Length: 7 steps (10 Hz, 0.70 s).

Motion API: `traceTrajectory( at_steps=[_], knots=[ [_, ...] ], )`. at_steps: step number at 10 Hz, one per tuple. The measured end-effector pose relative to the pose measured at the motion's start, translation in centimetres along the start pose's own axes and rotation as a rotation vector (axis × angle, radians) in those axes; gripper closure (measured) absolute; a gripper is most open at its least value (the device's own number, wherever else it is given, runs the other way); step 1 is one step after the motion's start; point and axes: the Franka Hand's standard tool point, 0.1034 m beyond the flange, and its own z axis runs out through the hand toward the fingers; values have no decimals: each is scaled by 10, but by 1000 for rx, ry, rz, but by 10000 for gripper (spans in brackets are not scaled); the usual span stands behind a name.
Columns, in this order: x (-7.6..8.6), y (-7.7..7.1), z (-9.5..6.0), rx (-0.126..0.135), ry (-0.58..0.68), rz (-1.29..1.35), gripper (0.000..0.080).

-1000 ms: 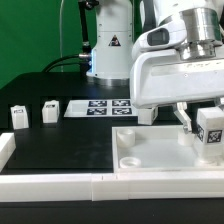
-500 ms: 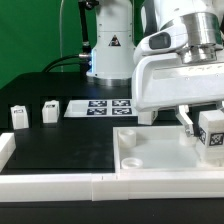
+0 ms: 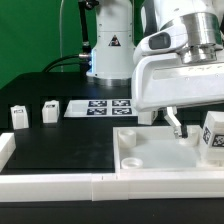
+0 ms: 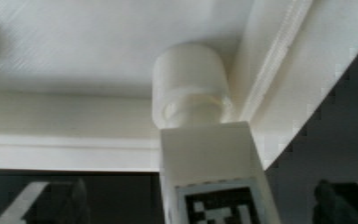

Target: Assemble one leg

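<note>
**White leg let go at the panel's corner**

Jaws stand spread: the gripper [image 4: 190, 203] has nothing clamped, and in the wrist view both fingers [image 4: 34, 200] sit clear of the leg [image 3: 213, 137]. The leg leans tilted, its round end against a corner of the panel [image 3: 150, 152], at the exterior view's right. Whether it is seated I cannot tell. Fitting the leg looks to be the step in hand. The next move likely calls for regripping it, setting it upright and twisting it home. Three spare legs [image 3: 18, 117] sit well apart.
</note>
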Motion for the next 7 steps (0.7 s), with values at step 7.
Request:
traceTrajectory(
  at_steps=[7],
  knots=[
    [26, -3, -14, 12, -31, 11, 151]
  ],
)
